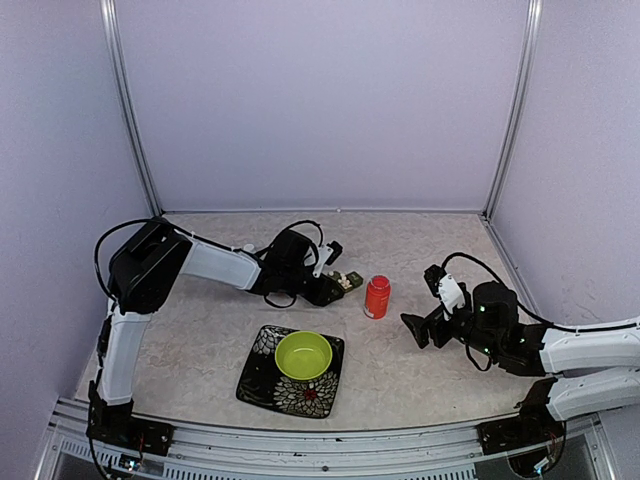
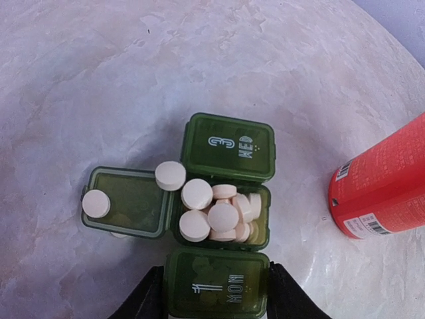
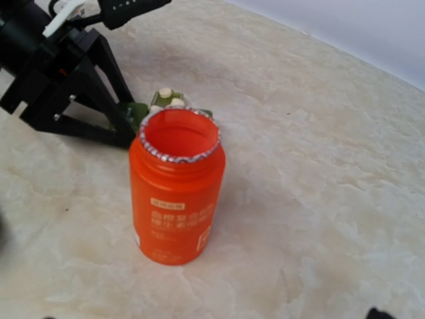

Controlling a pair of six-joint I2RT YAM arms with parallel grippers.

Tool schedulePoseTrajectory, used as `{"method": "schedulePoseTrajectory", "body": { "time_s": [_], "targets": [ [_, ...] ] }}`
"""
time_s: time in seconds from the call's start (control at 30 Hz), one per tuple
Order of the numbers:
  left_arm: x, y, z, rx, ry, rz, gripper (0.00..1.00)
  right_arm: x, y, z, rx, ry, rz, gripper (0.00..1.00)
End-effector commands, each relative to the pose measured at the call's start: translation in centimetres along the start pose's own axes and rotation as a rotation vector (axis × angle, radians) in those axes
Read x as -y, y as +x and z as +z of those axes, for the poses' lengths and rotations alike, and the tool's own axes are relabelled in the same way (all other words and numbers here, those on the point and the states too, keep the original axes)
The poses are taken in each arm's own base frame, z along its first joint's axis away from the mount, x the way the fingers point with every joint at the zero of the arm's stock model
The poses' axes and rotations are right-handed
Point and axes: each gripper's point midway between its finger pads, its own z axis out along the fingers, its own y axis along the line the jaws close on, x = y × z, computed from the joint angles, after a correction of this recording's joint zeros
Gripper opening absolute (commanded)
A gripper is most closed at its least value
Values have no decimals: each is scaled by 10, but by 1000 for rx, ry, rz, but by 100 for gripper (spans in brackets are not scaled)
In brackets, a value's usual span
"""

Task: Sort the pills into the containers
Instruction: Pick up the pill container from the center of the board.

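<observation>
The dark green pillbox [image 2: 229,147] lies on the table as a strip of three compartments. Its WED and MON lids are closed. The middle compartment is open and heaped with round white pills [image 2: 222,216]. One pill [image 2: 96,203] lies on the flipped-open lid and another [image 2: 170,175] rests at its hinge edge. My left gripper [image 2: 216,292] is shut on the MON end, with a black finger pressed to each side. In the top view the pillbox [image 1: 345,282] sits just left of the orange bottle [image 1: 377,297]. My right gripper [image 1: 420,328] stands open, right of the bottle, holding nothing.
The orange bottle [image 3: 174,199] stands upright with no cap, close to the right of the pillbox. A lime-green bowl [image 1: 303,355] sits on a dark patterned plate [image 1: 262,385] near the front. Walls close in the table on three sides.
</observation>
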Motion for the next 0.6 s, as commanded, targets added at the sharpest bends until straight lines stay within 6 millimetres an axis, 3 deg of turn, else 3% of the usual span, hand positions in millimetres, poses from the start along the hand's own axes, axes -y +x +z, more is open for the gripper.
{"method": "schedulePoseTrajectory", "body": {
  "time_s": [0.0,0.3,0.57],
  "targets": [
    [-5,0,7,3,-6,26,42,1,-7,1,17,0,16,100],
    [-1,-3,5,15,7,37,39,1,-6,2,13,1,15,100],
    [8,-20,-18,78,8,55,36,1,-6,3,12,1,16,100]
  ]
}}
